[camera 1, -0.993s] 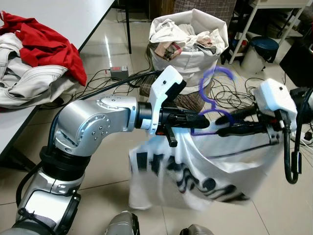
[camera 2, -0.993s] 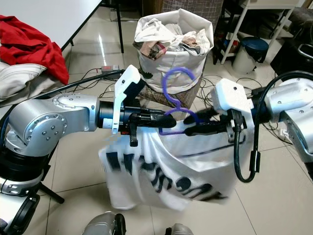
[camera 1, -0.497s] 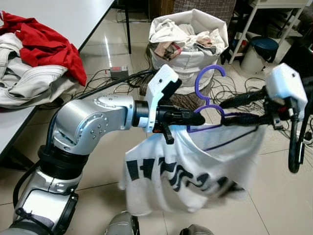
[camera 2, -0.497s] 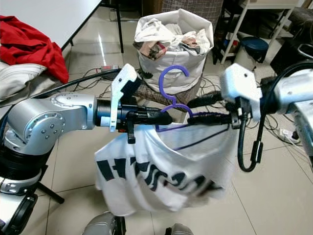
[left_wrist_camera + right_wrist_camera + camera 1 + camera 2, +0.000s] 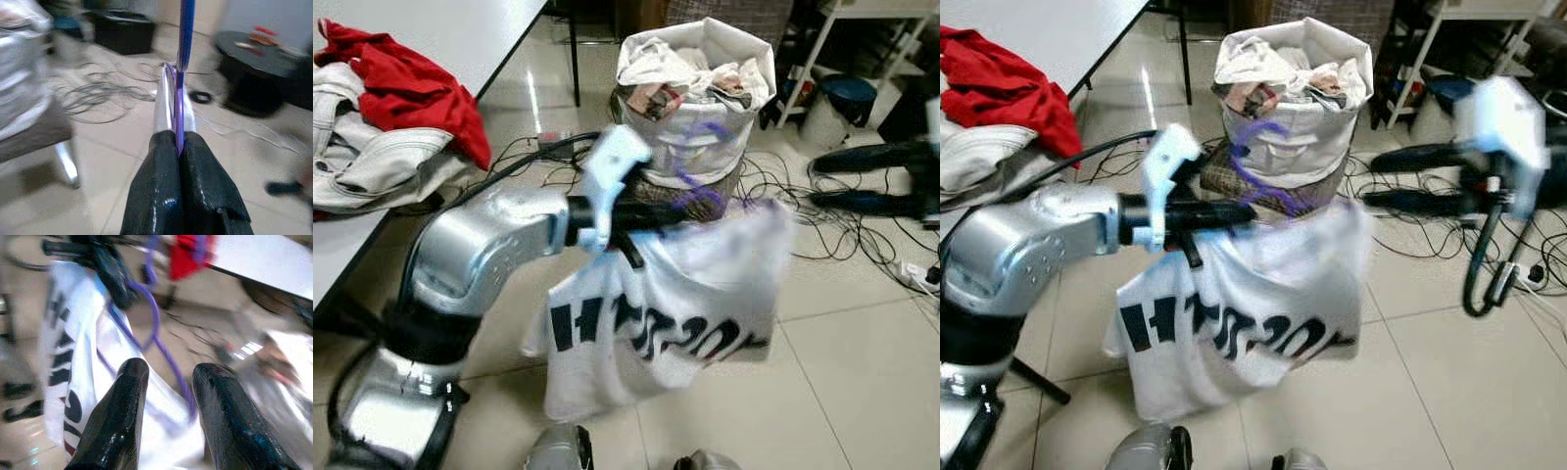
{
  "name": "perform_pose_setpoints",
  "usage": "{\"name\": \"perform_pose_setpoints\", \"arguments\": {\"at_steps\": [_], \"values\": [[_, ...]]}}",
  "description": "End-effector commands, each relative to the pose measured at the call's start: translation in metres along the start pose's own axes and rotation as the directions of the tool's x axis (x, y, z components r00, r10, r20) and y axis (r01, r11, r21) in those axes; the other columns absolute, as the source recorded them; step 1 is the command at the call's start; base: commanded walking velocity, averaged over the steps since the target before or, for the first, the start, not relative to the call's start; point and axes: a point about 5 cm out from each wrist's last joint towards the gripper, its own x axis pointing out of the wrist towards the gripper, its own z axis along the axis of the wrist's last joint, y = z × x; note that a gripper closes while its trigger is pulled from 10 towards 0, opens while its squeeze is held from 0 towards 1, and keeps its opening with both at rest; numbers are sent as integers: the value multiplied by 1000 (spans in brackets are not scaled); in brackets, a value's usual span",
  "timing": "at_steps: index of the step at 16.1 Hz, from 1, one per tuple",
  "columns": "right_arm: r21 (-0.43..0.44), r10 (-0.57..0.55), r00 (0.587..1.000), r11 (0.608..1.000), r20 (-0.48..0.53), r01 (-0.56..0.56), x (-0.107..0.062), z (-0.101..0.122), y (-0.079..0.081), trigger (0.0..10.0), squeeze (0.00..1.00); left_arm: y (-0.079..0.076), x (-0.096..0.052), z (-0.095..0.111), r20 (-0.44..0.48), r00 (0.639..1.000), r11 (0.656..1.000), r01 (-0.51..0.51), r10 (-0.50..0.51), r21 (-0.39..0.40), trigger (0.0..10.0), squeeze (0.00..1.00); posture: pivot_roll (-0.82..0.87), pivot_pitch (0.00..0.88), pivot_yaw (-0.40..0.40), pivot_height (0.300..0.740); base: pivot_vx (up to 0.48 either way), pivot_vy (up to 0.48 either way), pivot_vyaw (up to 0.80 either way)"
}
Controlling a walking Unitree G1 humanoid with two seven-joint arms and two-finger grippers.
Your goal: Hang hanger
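Note:
A purple hanger (image 5: 1268,166) carries a white T-shirt (image 5: 1234,323) with black lettering, and the picture is blurred by motion. My left gripper (image 5: 656,213) is shut on the hanger at the shirt's left shoulder; in the left wrist view its fingers (image 5: 161,166) pinch the purple bar (image 5: 180,98). My right gripper (image 5: 1376,179) is open, off to the right, apart from the shirt. In the right wrist view its fingers (image 5: 124,396) point at the hanger (image 5: 156,328) and shirt (image 5: 73,357) with nothing between them.
A full white laundry bag (image 5: 700,78) stands just behind the hanger. Left is a white table (image 5: 460,29) with a red cloth (image 5: 406,83) and a pale garment (image 5: 372,166). Cables (image 5: 822,235) lie on the tiled floor. A dark bin (image 5: 842,98) stands at the back right.
My right gripper has let go of the hanger and pulled back to the right. The left arm now holds the hanger alone and has swung it left; the shirt's right side hangs higher.

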Motion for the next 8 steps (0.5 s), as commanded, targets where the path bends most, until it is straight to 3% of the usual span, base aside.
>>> {"name": "perform_pose_setpoints", "arguments": {"at_steps": [1,3,4,5,6,7,8], "values": [[31,-256,966,966,-36,257,2,-8,0,10000,0,19,-17,7,132,966,975,-220,220,-14,0,0,-88,66,-1,740,0,0,0],[151,-458,888,877,-23,456,27,-25,13,10000,0,33,-29,-3,160,900,913,-395,407,-101,0,0,-93,73,8,740,0,0,0],[180,-483,876,860,-12,477,33,-27,17,10000,0,35,-30,-5,158,890,904,-416,428,-101,0,0,-93,73,8,740,0,0,0],[253,-528,849,823,11,508,58,-35,32,10000,0,32,-30,-6,180,880,898,-428,440,-102,0,0,-91,81,11,740,0,0,0],[279,-542,840,809,11,518,66,-38,38,10000,0,31,-30,-5,195,879,900,-424,436,-102,0,0,-91,81,11,740,0,0,0],[334,-580,815,770,13,543,73,-42,42,10000,0,27,-28,-3,217,883,910,-402,415,-105,0,0,-90,82,9,740,0,0,0],[391,-690,721,650,-55,652,84,-58,48,10000,0,18,-25,0,262,889,927,-364,375,-90,0,0,-92,81,13,740,0,0,0]]}}
